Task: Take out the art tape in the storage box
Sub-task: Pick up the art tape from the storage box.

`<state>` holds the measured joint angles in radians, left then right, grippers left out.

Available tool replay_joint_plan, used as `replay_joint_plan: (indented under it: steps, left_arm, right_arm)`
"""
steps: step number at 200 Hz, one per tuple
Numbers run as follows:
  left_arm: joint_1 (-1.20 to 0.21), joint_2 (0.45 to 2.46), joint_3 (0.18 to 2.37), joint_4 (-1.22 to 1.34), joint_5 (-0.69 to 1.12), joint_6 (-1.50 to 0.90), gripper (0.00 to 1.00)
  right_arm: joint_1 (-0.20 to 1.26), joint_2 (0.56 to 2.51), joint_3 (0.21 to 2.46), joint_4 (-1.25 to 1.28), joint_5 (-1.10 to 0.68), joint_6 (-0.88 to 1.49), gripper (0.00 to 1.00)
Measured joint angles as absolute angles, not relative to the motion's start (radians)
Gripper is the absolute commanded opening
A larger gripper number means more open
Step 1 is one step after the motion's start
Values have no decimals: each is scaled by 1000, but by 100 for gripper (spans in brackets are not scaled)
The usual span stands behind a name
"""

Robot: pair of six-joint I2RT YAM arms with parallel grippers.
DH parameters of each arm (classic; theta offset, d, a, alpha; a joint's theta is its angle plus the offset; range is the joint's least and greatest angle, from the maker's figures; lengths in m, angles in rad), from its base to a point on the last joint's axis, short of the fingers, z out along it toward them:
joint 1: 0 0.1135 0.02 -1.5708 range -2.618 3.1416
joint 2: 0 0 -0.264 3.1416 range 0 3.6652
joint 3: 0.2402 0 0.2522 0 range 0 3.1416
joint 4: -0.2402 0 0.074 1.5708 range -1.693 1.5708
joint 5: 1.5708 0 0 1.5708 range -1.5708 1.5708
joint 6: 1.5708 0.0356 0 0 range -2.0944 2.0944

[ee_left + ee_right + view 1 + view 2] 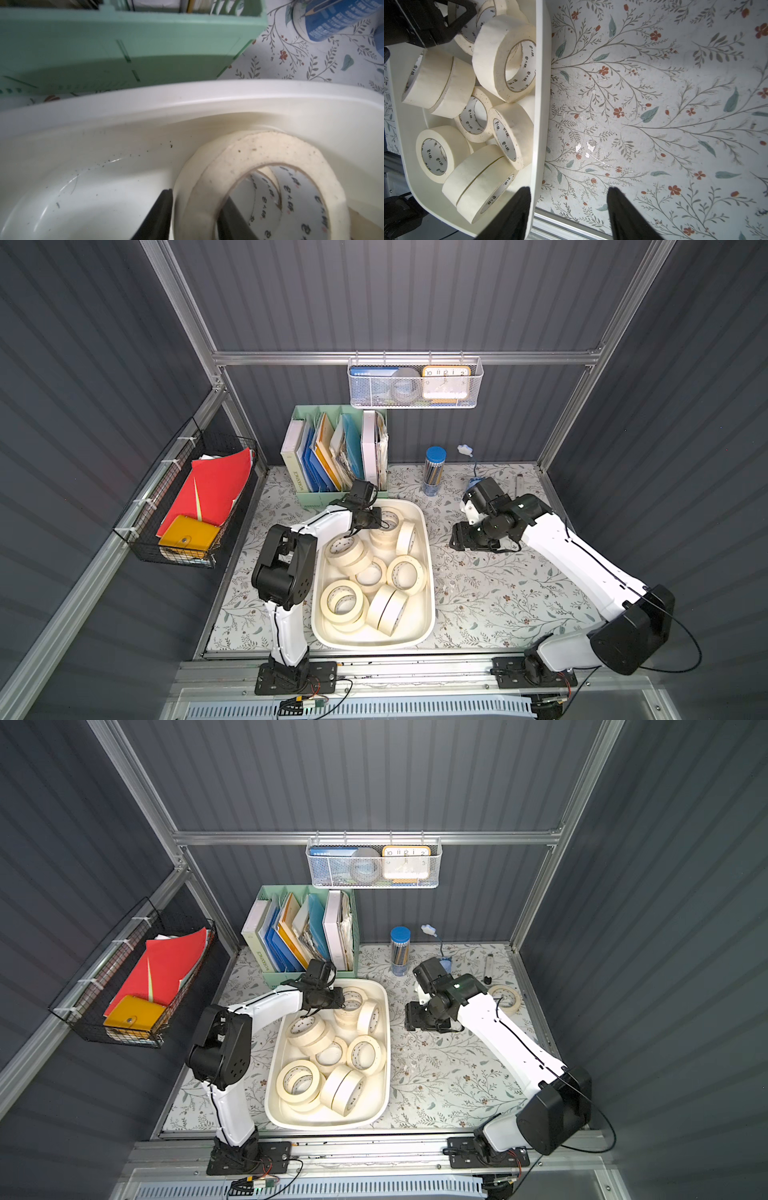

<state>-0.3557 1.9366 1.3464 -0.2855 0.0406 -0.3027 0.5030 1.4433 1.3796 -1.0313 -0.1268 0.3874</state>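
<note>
Black fingers (164, 209) of the left tool (197, 195) pinch the wall of one art tape roll (270, 149), one inside its printed core and one outside. This is at the end of the storage box (187, 97) nearest the mint file holder (124, 41). Right tool (569, 188) hangs spread and empty over the floral desk (654, 104), beside the box rim. One loose roll (517, 1000) already lies out on the desk; roughly ten remain heaped inside, so most work is left. Rolls are matte, papery cream rings with speckled faces. Box plastic looks smooth and glossy, with rounded corners and a rolled rim
</note>
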Motion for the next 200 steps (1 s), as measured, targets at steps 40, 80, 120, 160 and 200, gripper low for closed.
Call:
replay_joint_plan:
  steps: [40, 80, 120, 160, 200]
  left_arm:
    - [-355, 1924, 1369, -348, -4, -294, 23]
    - [-370, 1861, 1458, -454, -80, -270, 25]
    - [-451, 1767, 1525, -494, -120, -261, 26]
    - [-491, 1744, 1529, -517, -136, -262, 26]
    - [-490, 1738, 1515, -527, -154, -266, 29]
  right_arm:
    - [567, 1520, 1499, -1028, -114, 397, 64]
    - [626, 1658, 1712, -1013, -96, 402, 64]
    - [645, 1851, 1900, -1003, -100, 403, 64]
    - [645, 1984, 2000, -1011, -110, 407, 58]
    - [654, 1993, 2016, -1016, -106, 422, 25]
